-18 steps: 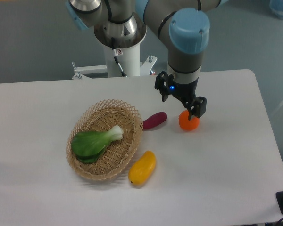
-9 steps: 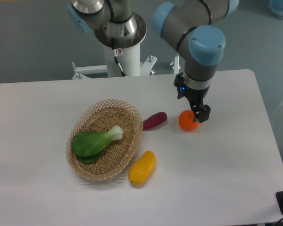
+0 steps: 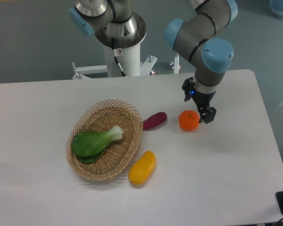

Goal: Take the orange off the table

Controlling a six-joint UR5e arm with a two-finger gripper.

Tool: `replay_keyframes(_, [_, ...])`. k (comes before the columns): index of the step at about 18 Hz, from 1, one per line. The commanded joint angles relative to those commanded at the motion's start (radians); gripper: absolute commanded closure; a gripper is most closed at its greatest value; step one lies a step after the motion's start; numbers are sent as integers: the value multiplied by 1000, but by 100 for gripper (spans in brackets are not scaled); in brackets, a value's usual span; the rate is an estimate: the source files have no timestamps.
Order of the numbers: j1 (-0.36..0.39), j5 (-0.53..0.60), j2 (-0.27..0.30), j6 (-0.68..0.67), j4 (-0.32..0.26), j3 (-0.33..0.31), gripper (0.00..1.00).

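We saw the orange (image 3: 188, 120) resting on the table (image 3: 226, 169), round, with no long axis; the gripper (image 3: 205, 114) hung just right of it; its jaws were open.

No readable text, labels, brands, numbers or signs anywhere in view.
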Motion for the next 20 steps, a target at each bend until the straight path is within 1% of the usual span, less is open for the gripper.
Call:
replay_keyframes(2, [3, 0, -23, -2, 45, -17, 0])
replay_keyframes(4, [5, 0, -26, -2, 65, -31, 0])
replay_keyframes(7, [3, 3, -40, -3, 69, -34, 0])
replay_keyframes(9, [3, 6, -41, 2, 69, -46, 0])
replay_keyframes(16, [3, 9, -46, 6, 69, -58, 0])
replay_keyframes(20, [3, 11, -61, 11, 83, -60, 0])
